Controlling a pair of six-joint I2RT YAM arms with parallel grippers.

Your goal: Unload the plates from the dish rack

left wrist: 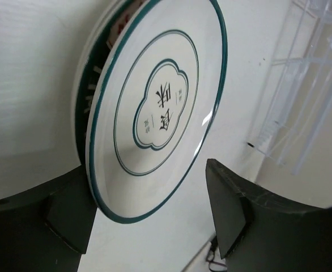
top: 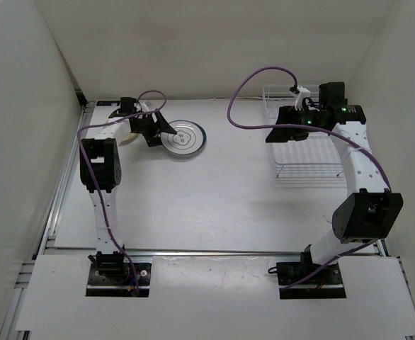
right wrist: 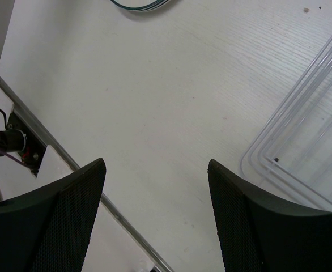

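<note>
Left gripper (left wrist: 149, 218): fingers spread apart, with the near rim of the white plate (left wrist: 160, 107) seen between them.
White plate: laid flat on the table (top: 222, 191) just left of centre, toward the back, stacked on another plate (left wrist: 89, 85).
Right gripper (right wrist: 157, 215): fingers spread apart, nothing held.
Dish rack (top: 308, 166): placed at far right, below the right gripper.

Top plate (left wrist: 154, 107): white, dark teal rim, thin teal rings, a lobed teal outline with dark characters inside. Plate beneath (left wrist: 85, 99): dark band, pale ticks. Rack (top: 308, 172) clear plastic, cables (top: 230, 110) purple, table (top: 229, 202) white.
</note>
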